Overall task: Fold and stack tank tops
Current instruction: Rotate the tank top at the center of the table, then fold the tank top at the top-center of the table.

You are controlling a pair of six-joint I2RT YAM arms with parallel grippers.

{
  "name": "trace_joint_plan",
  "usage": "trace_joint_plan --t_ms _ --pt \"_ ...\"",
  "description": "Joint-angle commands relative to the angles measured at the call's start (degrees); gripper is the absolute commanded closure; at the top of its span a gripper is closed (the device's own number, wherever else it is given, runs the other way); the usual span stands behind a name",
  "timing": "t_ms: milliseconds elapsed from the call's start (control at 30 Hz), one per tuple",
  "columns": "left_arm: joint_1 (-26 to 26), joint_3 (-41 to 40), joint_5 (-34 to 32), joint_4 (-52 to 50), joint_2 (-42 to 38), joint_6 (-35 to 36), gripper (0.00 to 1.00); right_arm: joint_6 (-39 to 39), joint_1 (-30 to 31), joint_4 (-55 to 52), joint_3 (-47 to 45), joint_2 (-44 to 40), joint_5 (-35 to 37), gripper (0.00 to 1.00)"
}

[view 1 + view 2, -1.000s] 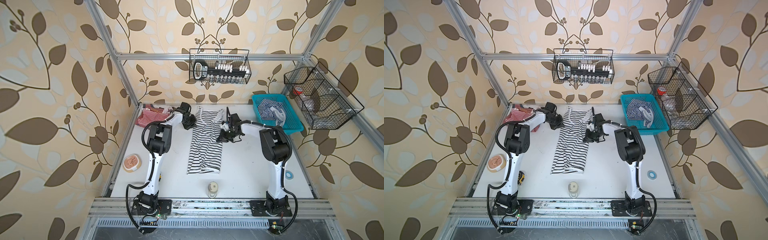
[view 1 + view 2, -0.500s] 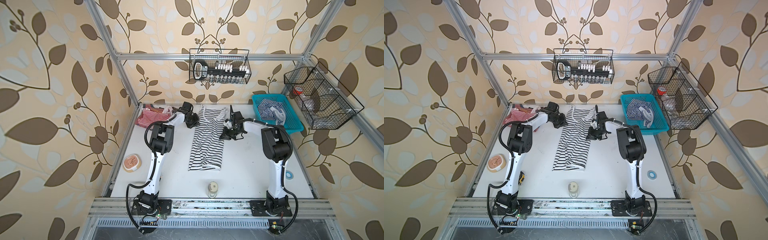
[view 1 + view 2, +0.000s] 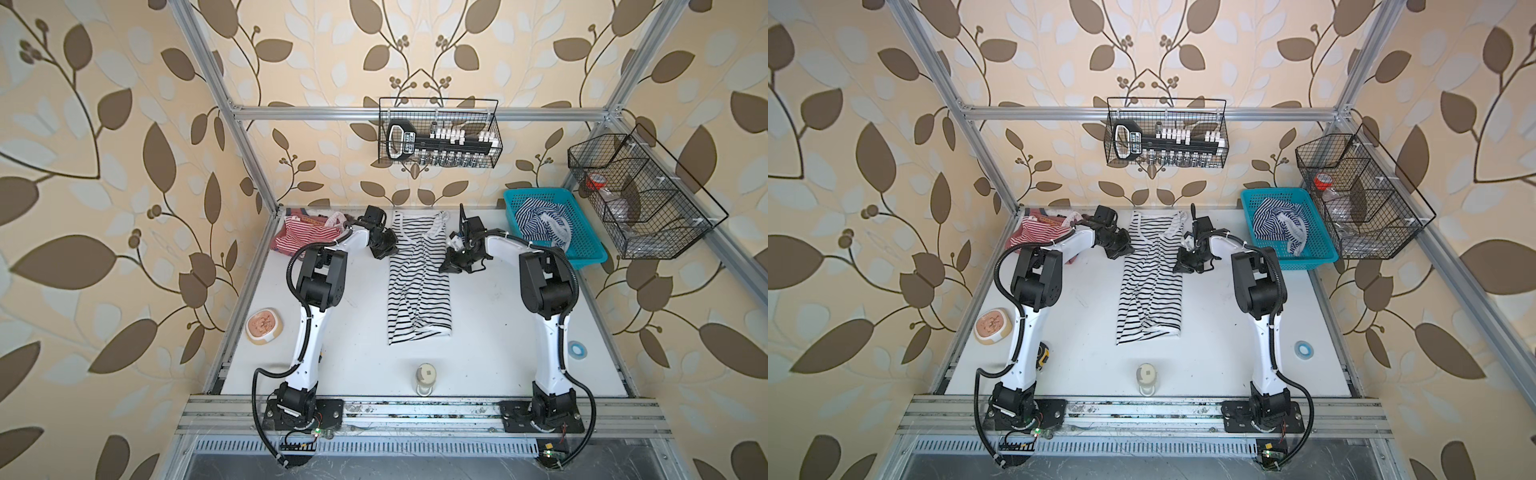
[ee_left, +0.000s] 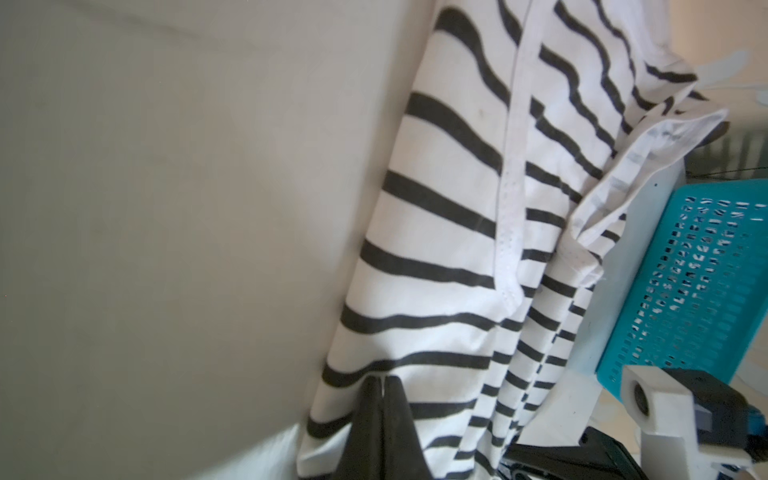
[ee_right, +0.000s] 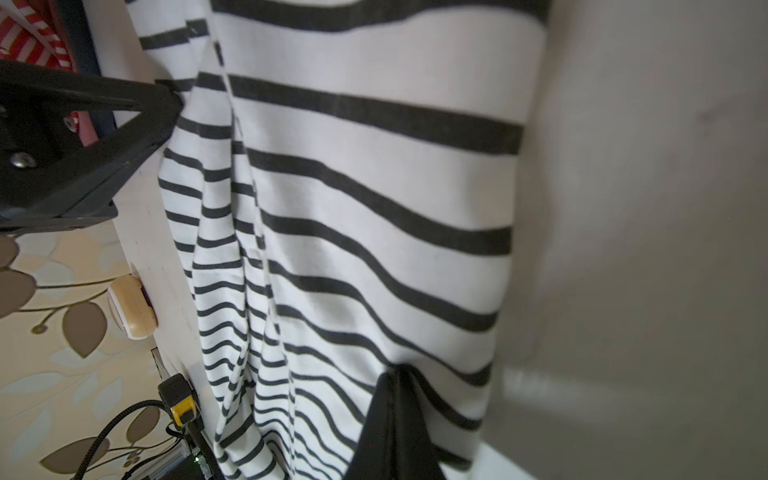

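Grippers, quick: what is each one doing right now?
Left gripper: closed, pinching the black-striped tank top.
Right gripper: closed, pinching the same tank top.

Open tabletop [image 3: 490, 324] shows on both sides of the black-striped tank top [image 3: 417, 286], though the left arm [image 3: 320, 278] and right arm [image 3: 546, 282] stand in those lanes. The back-left corner is blocked by the red-and-white top [image 3: 297, 239], the back-right by the blue basket [image 3: 582, 249]. Up front, a small jar [image 3: 424, 376] stands mid-lane near the edge. A bowl [image 3: 264, 326] sits at the left rim, a tape roll [image 3: 577, 348] near the right.
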Motion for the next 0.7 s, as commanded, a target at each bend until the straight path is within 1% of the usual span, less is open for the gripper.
trace_joint_plan --t_ms 0,133,200,300,367,433,500,600,667 --pt "-0.4 -0.4 -4.3 -4.8 -7.9 1.2 0.93 -1.5 -0.3 0.7 -3.9 -6.0 1.4 0.94" --pt "-0.5 1.5 -8.6 -9.2 -14.7 4.8 0.80 -1.8 0.1 1.9 -9.6 -15.9 1.0 0.88" --pt "-0.5 1.9 -10.4 -12.6 -18.3 7.2 0.77 -2.3 0.4 1.2 -12.6 -20.5 1.4 0.86" --pt "-0.5 -1.4 -12.9 -17.9 -24.7 10.3 0.73 -2.7 1.0 0.4 -18.9 -27.3 2.1 0.83" --pt "-0.5 -6.1 -13.3 -20.6 -29.2 11.6 0.70 -2.9 1.6 -0.2 -24.3 -31.2 2.7 0.81" --pt "-0.5 -13.1 -12.1 -22.2 -34.3 11.9 0.68 -3.1 2.3 -0.7 -29.7 -34.8 3.9 0.80" --pt "-0.8 -21.6 -9.8 -21.7 -39.0 11.4 0.66 -3.1 2.8 -0.7 -34.6 -37.8 4.6 0.78" --pt "-2.2 -33.1 -7.9 -19.9 -45.5 11.6 0.58 -2.6 4.0 0.5 -40.6 -41.6 4.2 0.76" --pt "-3.0 -38.6 -6.9 -19.2 -48.4 11.6 0.54 -1.8 5.0 2.1 -44.2 -43.7 4.3 0.72"
